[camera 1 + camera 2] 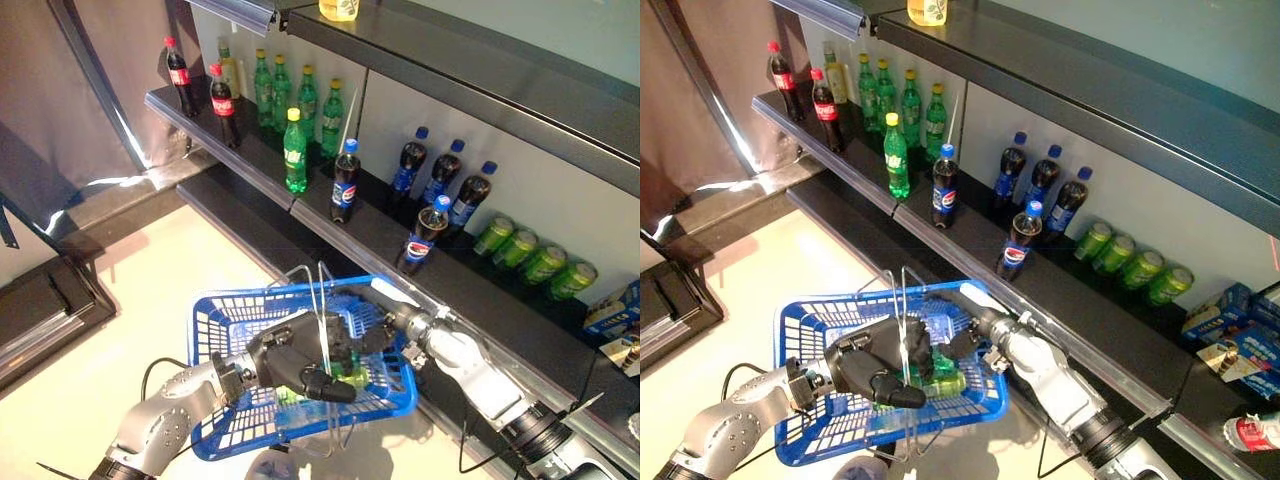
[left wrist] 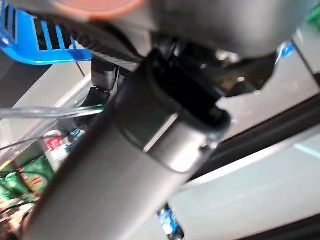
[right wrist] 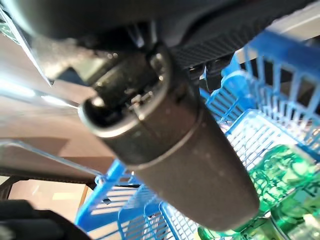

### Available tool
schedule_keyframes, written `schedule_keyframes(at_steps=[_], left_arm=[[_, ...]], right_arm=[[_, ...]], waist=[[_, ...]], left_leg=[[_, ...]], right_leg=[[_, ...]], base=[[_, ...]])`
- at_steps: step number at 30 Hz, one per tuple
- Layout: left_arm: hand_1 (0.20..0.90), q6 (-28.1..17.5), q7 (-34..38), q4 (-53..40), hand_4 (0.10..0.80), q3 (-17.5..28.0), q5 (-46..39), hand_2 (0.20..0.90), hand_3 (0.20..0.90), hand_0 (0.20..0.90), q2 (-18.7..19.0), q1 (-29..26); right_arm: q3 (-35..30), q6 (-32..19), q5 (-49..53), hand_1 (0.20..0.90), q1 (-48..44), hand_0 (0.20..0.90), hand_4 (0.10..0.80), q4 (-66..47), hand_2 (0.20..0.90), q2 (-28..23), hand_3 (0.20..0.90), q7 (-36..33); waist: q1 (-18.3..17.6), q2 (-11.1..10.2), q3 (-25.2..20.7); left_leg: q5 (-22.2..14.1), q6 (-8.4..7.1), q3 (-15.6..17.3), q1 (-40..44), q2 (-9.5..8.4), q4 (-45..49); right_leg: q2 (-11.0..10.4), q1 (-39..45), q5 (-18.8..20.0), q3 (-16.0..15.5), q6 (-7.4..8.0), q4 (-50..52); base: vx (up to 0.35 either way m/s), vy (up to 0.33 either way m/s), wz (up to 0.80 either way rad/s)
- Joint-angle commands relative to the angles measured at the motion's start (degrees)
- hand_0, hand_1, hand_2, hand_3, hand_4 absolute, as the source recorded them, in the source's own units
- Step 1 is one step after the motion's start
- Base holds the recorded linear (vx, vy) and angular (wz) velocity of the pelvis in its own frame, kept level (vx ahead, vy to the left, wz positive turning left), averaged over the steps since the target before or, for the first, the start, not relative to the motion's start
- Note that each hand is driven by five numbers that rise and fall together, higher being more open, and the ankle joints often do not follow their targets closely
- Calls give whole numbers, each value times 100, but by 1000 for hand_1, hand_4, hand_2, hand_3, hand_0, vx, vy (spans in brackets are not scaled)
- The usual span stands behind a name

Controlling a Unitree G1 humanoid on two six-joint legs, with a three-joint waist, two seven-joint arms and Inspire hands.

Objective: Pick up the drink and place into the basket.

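Only one brand name can be read. The dark bottles (image 1: 345,180) on the shelf (image 1: 470,290), beyond the right hand (image 1: 362,335), carry blue wrap labels that read Pepsi. The red-capped bottles (image 1: 222,104), far off past the left hand (image 1: 295,365), have red labels, unreadable. The green cans (image 1: 530,258) and green bottles (image 1: 295,150) show no legible print.

A blue plastic lattice basket (image 1: 225,330) with thin wire handles (image 1: 322,300) standing upright is sitting low in front of the dark shelf. A green plastic drink bottle (image 1: 940,378) is lying on its side inside the basket, resting on its floor near the right wall.
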Motion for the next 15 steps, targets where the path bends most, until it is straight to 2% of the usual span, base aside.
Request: schedule_keyframes(at_steps=[1,11,15], left_arm=[[300,-1030,-674,-1133,100,694,-1645,300,200,300,-862,-919],[300,-1086,-559,-748,100,1052,-1566,300,200,300,-953,-833],[300,-1119,-494,-619,100,1203,-1597,300,200,300,-1004,-768]], right_arm=[[-199,-607,199,900,-357,900,800,-576,900,-212,900,-243],[-482,-755,496,900,-261,900,800,-742,900,-162,900,-313],[-650,-909,774,900,-110,900,800,-778,900,-43,900,-568]], waist=[[23,78,-870],[-10,95,-874],[-30,115,-887]], left_leg=[[-461,24,403,262,211,-25],[-473,10,421,274,225,-25],[-473,9,437,269,223,-25]], right_leg=[[-84,-21,-8,24,50,112],[-90,-17,-17,24,50,104],[-90,-25,-17,46,54,91]], base=[[0,0,0],[0,0,0],[0,0,0]])
